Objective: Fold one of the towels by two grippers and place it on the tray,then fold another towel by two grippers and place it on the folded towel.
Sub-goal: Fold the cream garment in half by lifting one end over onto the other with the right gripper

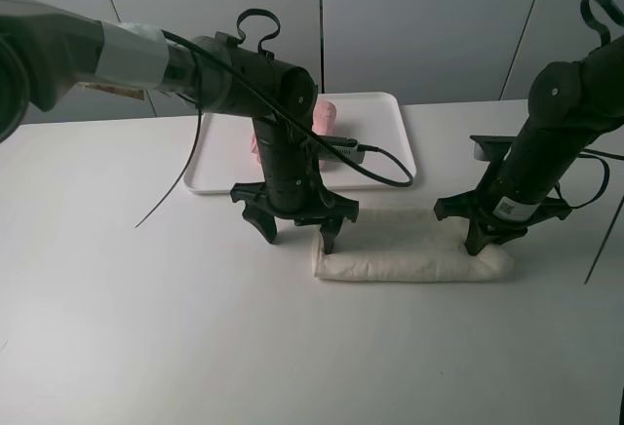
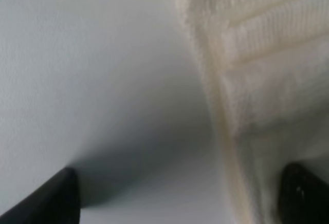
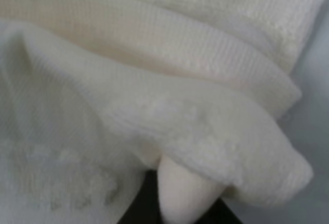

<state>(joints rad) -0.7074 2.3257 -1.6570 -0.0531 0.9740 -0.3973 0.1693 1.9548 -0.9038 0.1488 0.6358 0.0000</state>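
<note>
A cream towel [image 1: 409, 250] lies on the table folded into a long strip. A pink towel [image 1: 324, 113] sits on the white tray [image 1: 390, 142], partly hidden behind my left arm. My left gripper [image 1: 297, 230] is open wide and low over the cream towel's left end. One fingertip [image 2: 303, 198] is on the towel edge [image 2: 257, 80] and the other [image 2: 51, 198] is over bare table. My right gripper [image 1: 480, 238] is down at the towel's right end. In the right wrist view the gripper [image 3: 185, 203] pinches a fold of the cream towel [image 3: 154, 80], and cloth hides most of it.
The tray stands at the back of the white table [image 1: 146, 328], just behind my left arm. A black cable [image 1: 185, 167] from the left arm hangs over the tray's left edge. The table's right edge is close to my right arm.
</note>
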